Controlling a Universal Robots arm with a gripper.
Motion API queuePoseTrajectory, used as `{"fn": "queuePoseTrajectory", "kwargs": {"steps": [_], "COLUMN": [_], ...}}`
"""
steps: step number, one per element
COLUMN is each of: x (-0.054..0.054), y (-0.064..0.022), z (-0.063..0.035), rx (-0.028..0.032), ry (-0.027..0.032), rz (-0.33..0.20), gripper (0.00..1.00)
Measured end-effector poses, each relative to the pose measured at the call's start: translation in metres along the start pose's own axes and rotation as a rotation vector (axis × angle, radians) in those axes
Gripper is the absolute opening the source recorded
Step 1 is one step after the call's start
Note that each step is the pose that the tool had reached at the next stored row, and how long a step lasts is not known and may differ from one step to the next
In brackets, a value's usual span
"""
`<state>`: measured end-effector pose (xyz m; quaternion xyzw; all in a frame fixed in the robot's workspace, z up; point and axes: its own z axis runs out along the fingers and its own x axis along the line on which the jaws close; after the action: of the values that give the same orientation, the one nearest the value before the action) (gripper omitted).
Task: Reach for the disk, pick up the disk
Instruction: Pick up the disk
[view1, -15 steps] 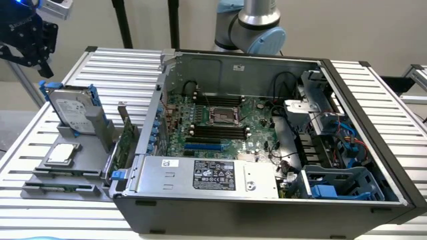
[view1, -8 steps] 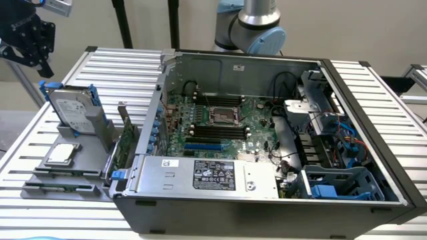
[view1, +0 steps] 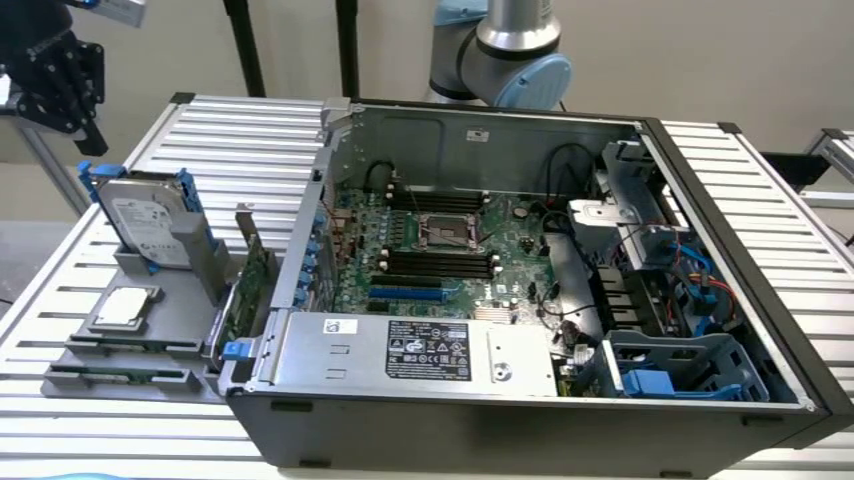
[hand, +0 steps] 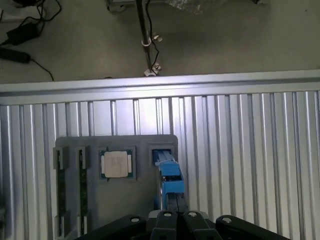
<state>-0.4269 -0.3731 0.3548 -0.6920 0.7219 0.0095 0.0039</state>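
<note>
Black fingers (hand: 167, 220) of the gripper (hand: 178, 216) are seen pressed together in the wrist view, with nothing held between them. In the exterior view the gripper (view1: 80, 125) is hung above the rectangular silver-grey disk with white label and blue plastic side rails (view1: 147, 230), a little apart from it. The disk (hand: 170, 175) is stood upright on its edge in a slot of the grey plastic holder tray (view1: 174, 350), at the exterior view's left. A flat square silver chip (view1: 123, 307) is laid in a pocket just beside it, and green memory sticks (view1: 120, 378) are seated in the tray's slots. The tray is set on the ribbed aluminium table (view1: 227, 130), beside the open black computer case (view1: 534, 430).
</note>
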Motion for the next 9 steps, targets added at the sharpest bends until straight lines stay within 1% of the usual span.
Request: {"fn": "queuePoseTrajectory", "kwargs": {"steps": [3, 9], "x": [0.0, 0.0], "y": [-0.0001, -0.0003], "z": [0.0001, 0.0], "rx": [0.0011, 0.001], "ry": [0.0001, 0.0], "rz": [-0.031, -0.032], "gripper": [0.11, 0.12]}}
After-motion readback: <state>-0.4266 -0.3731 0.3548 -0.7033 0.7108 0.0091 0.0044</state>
